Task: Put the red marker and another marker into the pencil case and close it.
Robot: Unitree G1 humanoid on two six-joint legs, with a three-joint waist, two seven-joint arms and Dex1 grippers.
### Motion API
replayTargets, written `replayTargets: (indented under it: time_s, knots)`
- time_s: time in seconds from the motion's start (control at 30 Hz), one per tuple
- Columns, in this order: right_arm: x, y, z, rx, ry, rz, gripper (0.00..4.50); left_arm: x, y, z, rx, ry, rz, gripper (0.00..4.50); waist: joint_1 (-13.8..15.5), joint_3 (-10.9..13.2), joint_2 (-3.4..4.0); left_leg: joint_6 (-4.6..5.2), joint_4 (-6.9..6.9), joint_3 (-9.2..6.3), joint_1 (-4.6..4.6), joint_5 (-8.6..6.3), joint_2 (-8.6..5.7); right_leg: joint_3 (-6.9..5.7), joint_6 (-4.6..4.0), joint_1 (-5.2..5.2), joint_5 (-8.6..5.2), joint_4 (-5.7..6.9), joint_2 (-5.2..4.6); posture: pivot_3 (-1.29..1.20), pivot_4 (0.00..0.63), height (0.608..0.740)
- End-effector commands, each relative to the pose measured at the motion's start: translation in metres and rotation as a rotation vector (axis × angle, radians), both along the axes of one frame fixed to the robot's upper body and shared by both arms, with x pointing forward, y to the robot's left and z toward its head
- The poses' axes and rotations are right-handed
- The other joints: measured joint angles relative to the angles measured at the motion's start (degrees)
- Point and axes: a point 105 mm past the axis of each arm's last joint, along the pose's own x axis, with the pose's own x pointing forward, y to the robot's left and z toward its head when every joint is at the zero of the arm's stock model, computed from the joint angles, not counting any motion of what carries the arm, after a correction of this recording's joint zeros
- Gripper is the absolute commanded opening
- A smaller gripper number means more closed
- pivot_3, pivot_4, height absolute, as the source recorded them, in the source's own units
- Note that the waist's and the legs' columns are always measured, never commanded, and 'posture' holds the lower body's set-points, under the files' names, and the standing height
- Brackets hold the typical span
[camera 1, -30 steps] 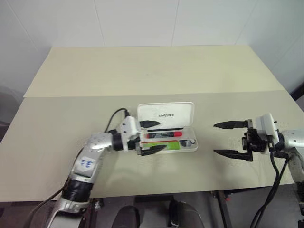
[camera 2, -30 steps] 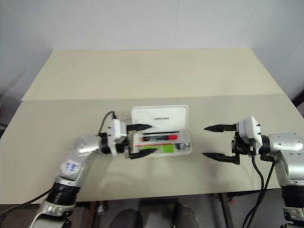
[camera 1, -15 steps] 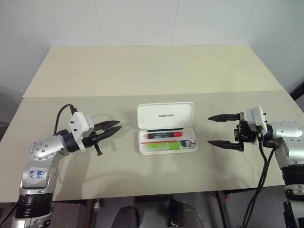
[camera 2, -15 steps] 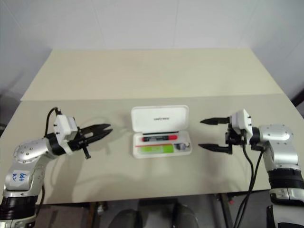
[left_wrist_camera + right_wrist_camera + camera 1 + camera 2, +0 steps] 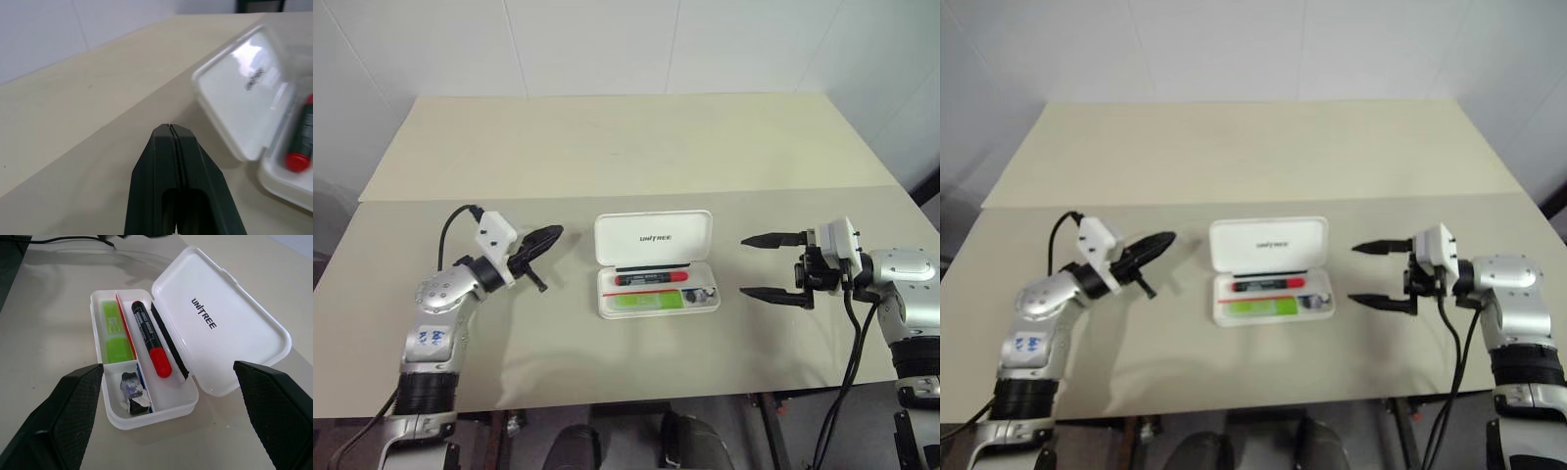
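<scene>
The white pencil case (image 5: 707, 303) lies open at the table's middle, its lettered lid (image 5: 220, 323) tipped back. Inside, the red marker (image 5: 150, 342) rests beside the hinge and the green highlighter (image 5: 113, 325) sits in the front compartment. My left gripper (image 5: 551, 234) is shut on nothing; it hovers a short way left of the case, pointing at the lid (image 5: 244, 93). My right gripper (image 5: 744, 265) stands open to the right of the case, aimed at its short end, apart from it.
A thin red-and-blue stick (image 5: 124, 325) lies between the two markers, and a small dark crumpled object (image 5: 132, 389) fills the end compartment. A seam (image 5: 460, 199) splits the beige table into near and far halves. The front edge (image 5: 626, 401) runs close below the arms.
My left gripper has drawn back leftward from the case's left end and shut with nothing in it. The right gripper has edged slightly toward the case and stays open.
</scene>
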Motion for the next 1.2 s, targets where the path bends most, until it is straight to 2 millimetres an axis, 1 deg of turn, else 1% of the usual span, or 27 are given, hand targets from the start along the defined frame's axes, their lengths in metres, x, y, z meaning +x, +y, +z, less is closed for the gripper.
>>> replayTargets:
  time_s: [0.03, 0.17, 0.33, 0.43, 0.53, 0.67, 0.73, 0.8, 0.87, 1.0, 1.2]
  knots:
    - [-0.007, -0.002, 0.010, -0.014, -0.039, 0.018, 4.50, 0.009, -0.011, 0.005, -0.014, -0.015, -0.010, 0.02, -0.1, 0.0, -0.01, 0.00, 0.00, 0.00, 0.00, 0.00, 0.00, -0.01, 0.00, 0.00, 0.00, 0.00, 0.00, 0.00, 0.150, 0.740]
    - [-0.009, -0.002, 0.011, -0.014, -0.038, 0.011, 4.50, 0.016, -0.032, 0.005, -0.029, 0.007, -0.084, 0.02, -0.1, 0.0, -0.02, 0.00, -0.01, 0.01, -0.02, 0.00, -0.01, -0.03, 0.01, -0.03, 0.00, 0.00, 0.01, 0.00, 0.150, 0.740]
    - [-0.011, -0.001, 0.011, -0.013, -0.037, 0.002, 4.50, 0.013, -0.048, 0.004, -0.037, 0.027, -0.192, 0.02, -0.1, 0.0, -0.03, 0.00, -0.01, 0.02, -0.01, 0.00, -0.01, -0.03, 0.01, -0.02, 0.00, 0.00, 0.01, 0.00, 0.150, 0.740]
    - [-0.011, -0.001, 0.012, -0.010, -0.037, -0.005, 4.50, 0.004, -0.058, 0.008, -0.054, 0.018, -0.280, 0.02, -0.1, 0.0, -0.03, 0.00, -0.01, 0.02, -0.01, 0.00, -0.01, -0.03, 0.01, -0.02, 0.00, -0.01, 0.01, 0.00, 0.150, 0.740]
    - [-0.012, -0.001, 0.011, -0.008, -0.036, -0.008, 4.50, -0.005, -0.062, 0.013, -0.059, -0.005, -0.338, 0.02, -0.1, 0.0, -0.03, 0.00, 0.01, 0.02, -0.01, 0.00, 0.00, -0.03, 0.01, -0.02, 0.00, 0.00, 0.01, 0.00, 0.150, 0.740]
    - [-0.013, -0.001, 0.010, -0.003, -0.033, -0.011, 4.50, -0.023, -0.062, 0.015, 0.026, -0.048, -0.443, 0.02, -0.1, 0.0, -0.03, 0.00, 0.02, 0.02, -0.02, 0.00, 0.00, -0.02, 0.01, -0.02, 0.00, 0.00, 0.01, 0.00, 0.150, 0.740]
    - [-0.013, 0.000, 0.010, -0.001, -0.032, -0.012, 4.50, -0.027, -0.063, 0.014, 0.047, -0.051, -0.466, 0.02, -0.1, 0.0, -0.03, 0.00, 0.01, 0.02, -0.02, 0.00, 0.00, -0.02, 0.01, -0.02, 0.00, -0.01, 0.01, 0.00, 0.150, 0.740]
    - [-0.014, 0.000, 0.009, 0.002, -0.030, -0.014, 4.50, -0.032, -0.066, 0.012, 0.094, -0.049, -0.508, 0.02, 0.0, 0.0, -0.03, 0.00, 0.02, 0.02, -0.02, 0.00, -0.01, -0.02, 0.01, -0.02, 0.00, -0.01, 0.00, 0.00, 0.150, 0.740]
    - [-0.014, 0.001, 0.009, 0.006, -0.027, -0.014, 4.50, -0.041, -0.073, 0.007, 0.163, -0.044, -0.581, 0.02, 0.0, 0.0, -0.03, 0.00, 0.02, 0.01, -0.02, 0.00, -0.01, -0.01, 0.01, -0.01, 0.00, -0.01, 0.00, 0.00, 0.150, 0.740]
    - [-0.015, 0.002, 0.011, 0.013, -0.028, -0.015, 4.50, -0.049, -0.085, -0.004, 0.251, -0.017, -0.660, 0.02, -0.1, 0.0, -0.03, 0.00, 0.02, 0.01, -0.01, 0.00, -0.01, 0.00, 0.01, -0.01, 0.00, -0.01, 0.00, 0.00, 0.150, 0.740]
    - [-0.017, -0.002, 0.024, 0.035, -0.026, -0.031, 4.50, -0.055, -0.105, -0.026, 0.327, 0.043, -0.722, 0.02, 0.0, 0.0, -0.02, 0.00, 0.02, 0.02, -0.01, 0.00, -0.01, 0.00, 0.01, -0.01, 0.00, -0.01, 0.01, 0.00, 0.150, 0.740]
